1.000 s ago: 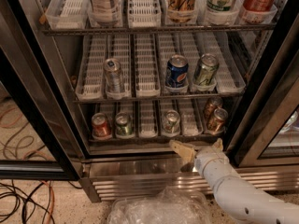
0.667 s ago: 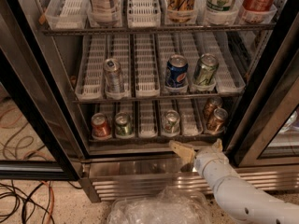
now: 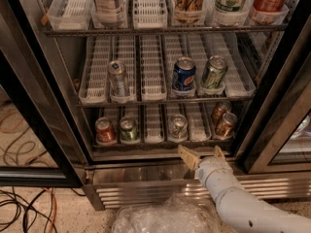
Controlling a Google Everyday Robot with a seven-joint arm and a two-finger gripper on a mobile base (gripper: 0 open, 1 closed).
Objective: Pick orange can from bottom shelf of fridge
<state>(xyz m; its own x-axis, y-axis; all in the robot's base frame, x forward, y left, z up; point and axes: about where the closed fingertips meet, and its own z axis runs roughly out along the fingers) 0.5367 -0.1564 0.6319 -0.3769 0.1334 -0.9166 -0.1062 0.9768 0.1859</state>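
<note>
The fridge stands open in the camera view. Its bottom shelf holds a red can, a green can and a silver can. The orange can stands at the front of the right lane, with a second copper-coloured can behind it. My gripper is just below and in front of the shelf's front edge, left of the orange can and below the silver can. Its tan fingers are spread apart and hold nothing.
The rack above holds a blue Pepsi can, a green can and a silver can. The open glass door stands at the left and a black door frame at the right. Cables and a clear plastic bag lie on the floor.
</note>
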